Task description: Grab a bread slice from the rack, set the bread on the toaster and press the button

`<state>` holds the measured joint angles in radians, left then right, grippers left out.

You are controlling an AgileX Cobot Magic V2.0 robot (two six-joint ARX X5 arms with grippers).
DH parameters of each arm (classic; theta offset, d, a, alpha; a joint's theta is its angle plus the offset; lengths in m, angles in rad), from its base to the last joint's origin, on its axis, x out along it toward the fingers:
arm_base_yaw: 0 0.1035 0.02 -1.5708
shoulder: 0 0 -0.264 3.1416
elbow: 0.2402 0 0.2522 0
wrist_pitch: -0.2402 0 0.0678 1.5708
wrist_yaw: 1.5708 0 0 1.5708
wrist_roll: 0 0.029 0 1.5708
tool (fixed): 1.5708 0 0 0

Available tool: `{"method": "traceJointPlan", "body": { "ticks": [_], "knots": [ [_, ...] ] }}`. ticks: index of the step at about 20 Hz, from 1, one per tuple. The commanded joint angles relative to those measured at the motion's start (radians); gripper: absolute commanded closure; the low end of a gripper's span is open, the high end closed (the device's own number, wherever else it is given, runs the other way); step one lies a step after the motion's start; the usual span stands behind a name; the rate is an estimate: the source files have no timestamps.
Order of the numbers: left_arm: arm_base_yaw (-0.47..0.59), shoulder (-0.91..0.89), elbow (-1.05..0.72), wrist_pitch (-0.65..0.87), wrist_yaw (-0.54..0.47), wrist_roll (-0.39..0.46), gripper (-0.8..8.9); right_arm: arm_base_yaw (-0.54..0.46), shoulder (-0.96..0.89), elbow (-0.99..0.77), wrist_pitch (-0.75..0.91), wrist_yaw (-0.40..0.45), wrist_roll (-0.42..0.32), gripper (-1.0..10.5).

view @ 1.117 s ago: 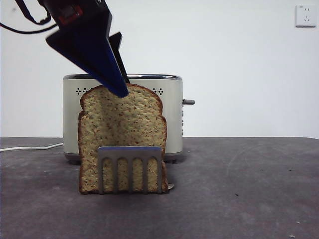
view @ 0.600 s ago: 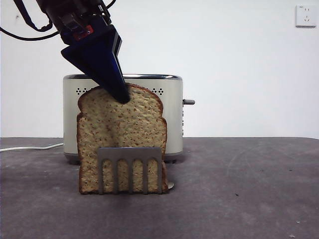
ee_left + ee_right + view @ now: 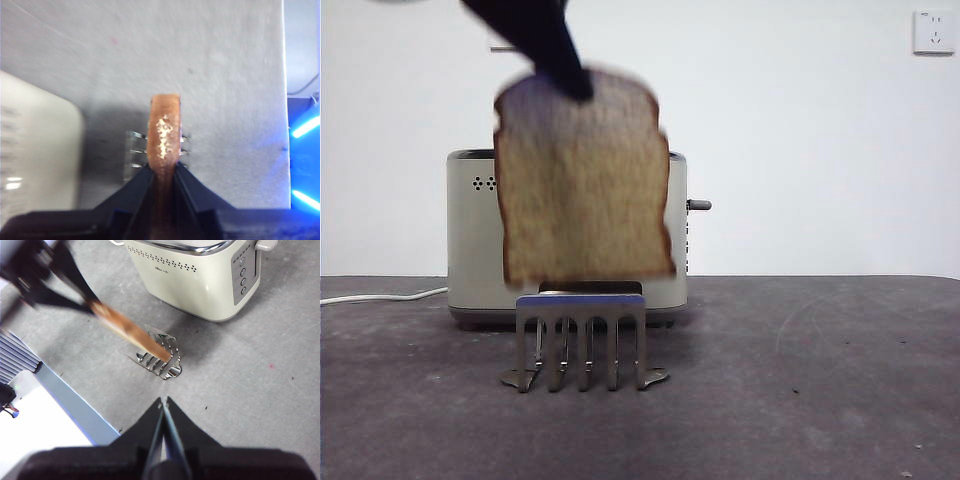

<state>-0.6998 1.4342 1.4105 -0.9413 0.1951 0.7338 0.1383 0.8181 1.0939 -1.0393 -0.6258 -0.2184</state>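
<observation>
Tan slice of bread point(image 3: 585, 185), dark crust, blurred, in left gripper point(image 3: 163, 167).

The slice of bread point(image 3: 585, 185) hangs upright in the air, clear of the rack point(image 3: 582, 340) — a tan, speckled face with a dark brown crust and rounded top, motion-blurred in the front view, its lower edge just above the rack's top bar. The rack, small and shiny with arched upright bars and flat feet, stands on the worktop in front of the toaster point(image 3: 470, 240). The toaster is boxy, cream, chrome-rimmed — its cream button point(image 3: 698, 205) juts sideways from the narrow side.
</observation>
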Motion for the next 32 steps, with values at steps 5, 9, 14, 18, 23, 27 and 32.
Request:
{"method": "traceJointPlan", "body": {
  "ticks": [5, 9, 14, 18, 23, 27, 32],
  "knots": [
    [-0.003, -0.007, 0.323, -0.098, -0.194, 0.039, 8.22, 0.002, 0.000, 0.002, 0.005, 0.000, -0.008, 9.6],
    [0.014, -0.007, 0.370, -0.048, -0.293, 0.154, 8.22, 0.002, 0.000, 0.002, 0.005, 0.000, -0.008, 9.6],
    [0.072, 0.020, 0.370, 0.014, -0.287, 0.261, 8.22, 0.002, 0.000, 0.002, 0.005, 0.000, -0.008, 9.6],
    [0.141, 0.065, 0.370, 0.029, -0.198, 0.300, 8.22, 0.002, 0.000, 0.002, 0.005, 0.000, -0.008, 9.6],
    [0.196, 0.136, 0.370, 0.032, -0.128, 0.317, 8.22, 0.002, 0.000, 0.002, 0.005, 0.000, -0.008, 9.6],
    [0.225, 0.177, 0.370, 0.039, -0.082, 0.317, 8.22, 0.002, 0.000, 0.002, 0.005, 0.004, -0.008, 9.6],
    [0.272, 0.217, 0.370, 0.051, 0.006, 0.317, 8.22, 0.002, 0.014, 0.002, 0.005, 0.003, -0.011, 9.6]
  ]
}}
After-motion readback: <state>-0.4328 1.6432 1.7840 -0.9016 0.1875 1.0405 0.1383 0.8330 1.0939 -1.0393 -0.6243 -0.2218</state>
